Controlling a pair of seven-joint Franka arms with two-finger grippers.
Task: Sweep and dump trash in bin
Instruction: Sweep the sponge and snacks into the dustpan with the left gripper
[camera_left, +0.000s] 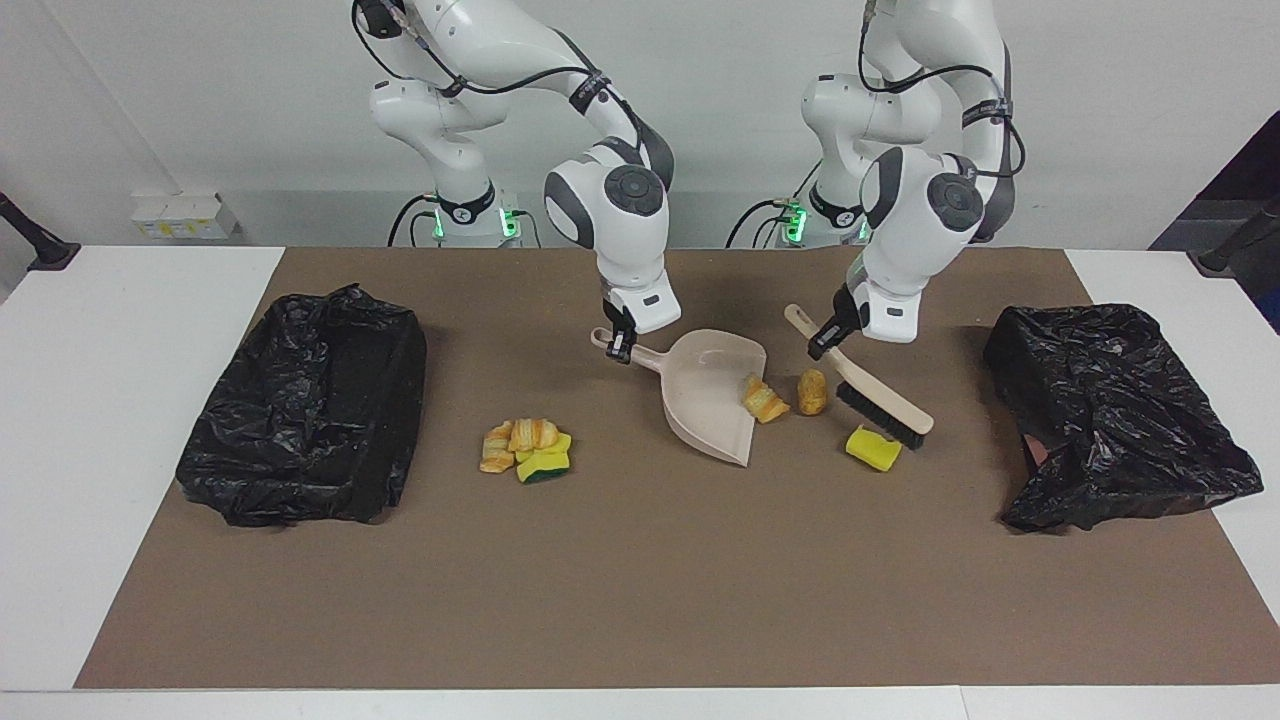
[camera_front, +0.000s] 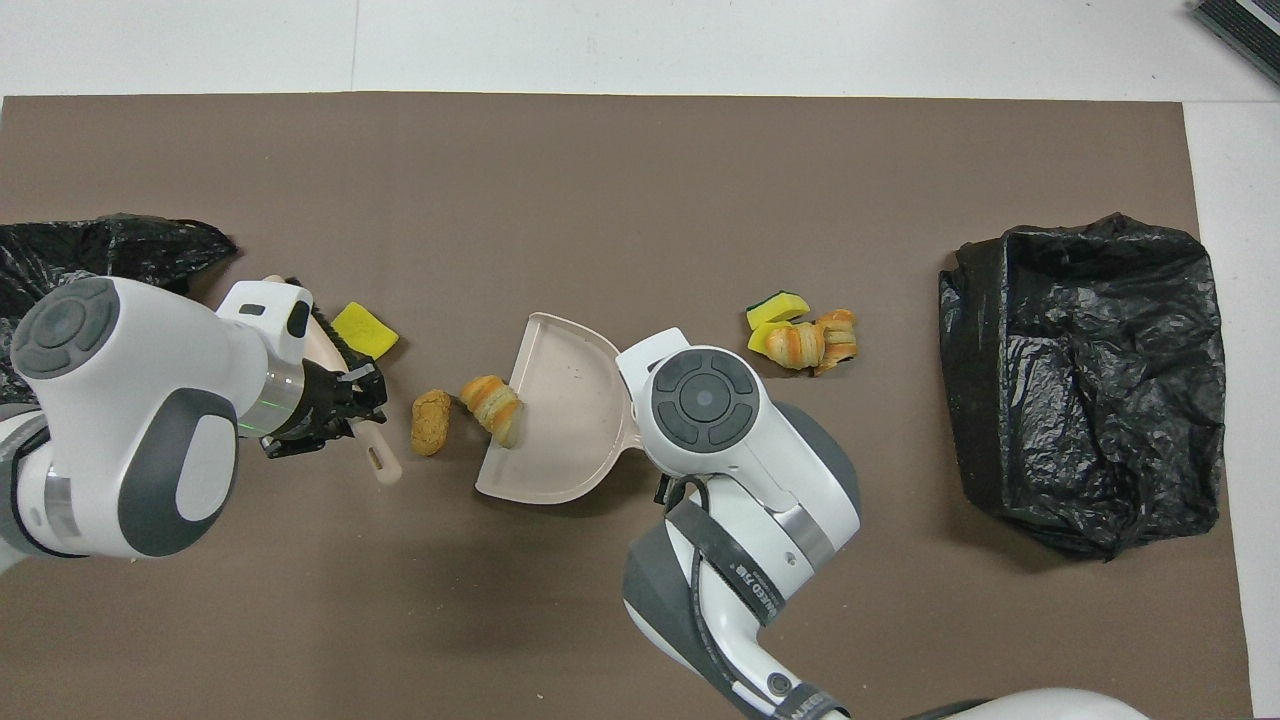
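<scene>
Brush (camera_left: 880, 392) handle sat clamped in the left gripper (camera_left: 822, 343), bristles down just beside the lone yellow sponge chunk (camera_left: 873, 449); the right gripper (camera_left: 620, 347) was closed on the dustpan (camera_left: 712, 395) handle, pan mouth turned toward the brush; one striped bread lump (camera_left: 765, 399) lay at the pan's lip, a browner lump (camera_left: 812, 391) just beside it; a further heap of trash (camera_left: 526, 449) lay toward the right arm's end, near the black bin (camera_left: 310, 408). A stroke angled badly would likely flick the sponge past the pan; a lifted lip could let lumps slide under it.
</scene>
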